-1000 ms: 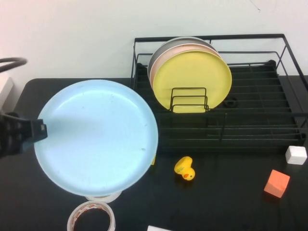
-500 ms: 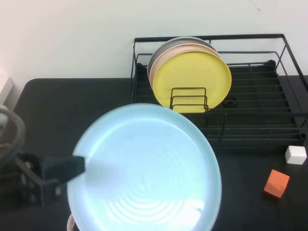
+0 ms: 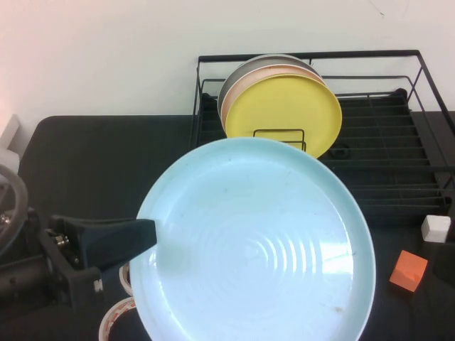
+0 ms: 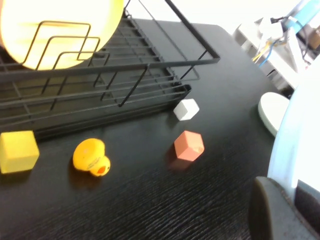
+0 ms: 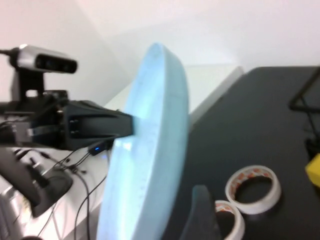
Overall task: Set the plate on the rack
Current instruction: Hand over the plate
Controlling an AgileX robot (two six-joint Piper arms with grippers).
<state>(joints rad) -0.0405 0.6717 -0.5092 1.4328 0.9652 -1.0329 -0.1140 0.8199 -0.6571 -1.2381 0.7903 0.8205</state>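
Observation:
My left gripper (image 3: 146, 236) is shut on the left rim of the large light blue plate (image 3: 256, 249) and holds it in the air, above the table in front of the black wire rack (image 3: 384, 177). The plate hides the rack's front left part. In the left wrist view one of the fingers (image 4: 272, 210) presses the plate's rim (image 4: 300, 135), with the rack (image 4: 125, 65) beyond. In the right wrist view the plate (image 5: 145, 165) shows edge-on with the left gripper (image 5: 127, 125) on it. My right gripper (image 5: 200, 212) is high beside the plate, apart from it.
A yellow plate (image 3: 284, 114), a pink one and a grey one stand upright in the rack's left part. A toy duck (image 4: 90, 156), yellow cube (image 4: 18, 151), orange block (image 3: 410, 270) and white cube (image 3: 436, 227) lie before the rack. Tape rolls (image 5: 252, 189) lie under the plate.
My left gripper has carried the blue plate up, to the right and toward the front. The plate now covers the duck and the rack's front left corner.

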